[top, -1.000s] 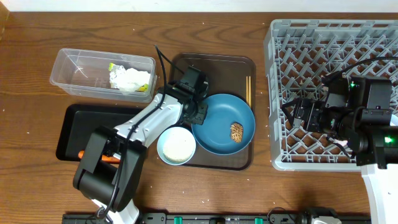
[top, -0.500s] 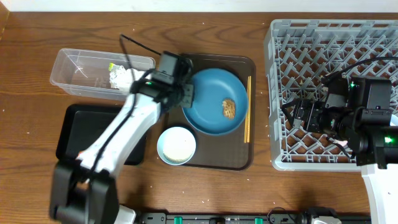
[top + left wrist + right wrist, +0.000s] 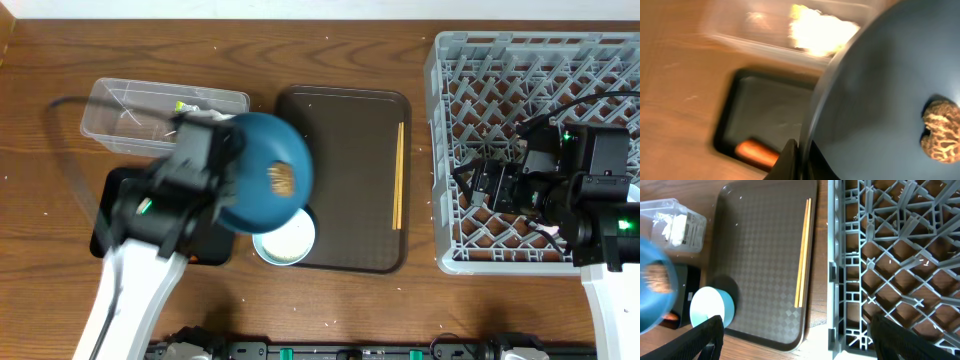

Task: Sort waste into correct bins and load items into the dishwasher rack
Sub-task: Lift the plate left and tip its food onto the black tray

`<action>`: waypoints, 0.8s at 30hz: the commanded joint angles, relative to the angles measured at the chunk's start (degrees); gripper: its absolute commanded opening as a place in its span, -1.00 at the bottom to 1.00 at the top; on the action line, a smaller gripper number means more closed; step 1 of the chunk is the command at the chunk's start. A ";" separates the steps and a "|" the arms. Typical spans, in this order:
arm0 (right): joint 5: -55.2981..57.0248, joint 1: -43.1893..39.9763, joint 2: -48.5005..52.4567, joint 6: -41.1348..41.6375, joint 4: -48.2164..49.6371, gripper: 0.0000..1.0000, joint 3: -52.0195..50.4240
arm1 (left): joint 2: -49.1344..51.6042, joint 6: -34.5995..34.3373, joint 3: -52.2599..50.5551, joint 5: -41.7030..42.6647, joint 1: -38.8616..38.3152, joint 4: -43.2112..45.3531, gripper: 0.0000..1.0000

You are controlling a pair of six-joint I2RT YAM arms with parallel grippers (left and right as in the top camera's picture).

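We tip quickly, left claw [image 3: 799, 156] clamped on plate [image 3: 875, 95] rim, so lump [image 3: 940, 131] drops into black tray [image 3: 767, 112] below claw.

The plate [image 3: 255, 150] is dark blue, its lump [image 3: 281, 179] mottled brown. The bowl [image 3: 257, 243] is white, rimmed light blue. Pale wooden chopsticks [image 3: 398, 175] lie on a dark brown, diamond-patterned serving tray [image 3: 350, 180]. The lattice rack [image 3: 437, 160] is grey. The carrot [image 3: 756, 151] is orange in a black bin [image 3: 765, 107].

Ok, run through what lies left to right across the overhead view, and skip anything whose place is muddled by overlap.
clear tub → dark blue plate → chopsticks → dishwasher rack
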 commanded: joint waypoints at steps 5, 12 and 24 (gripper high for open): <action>-0.02 0.63 0.07 -0.81 0.20 0.74 0.28 | -6.62 -22.58 0.66 -28.20 0.44 -14.05 -0.88; -0.04 0.63 0.07 -0.81 0.59 0.75 0.28 | -2.12 -29.14 -3.52 -36.74 0.46 -20.57 -0.87; -0.11 0.63 0.04 -0.79 0.55 0.75 0.28 | 12.02 -26.10 -3.52 -38.73 0.44 -24.63 -0.88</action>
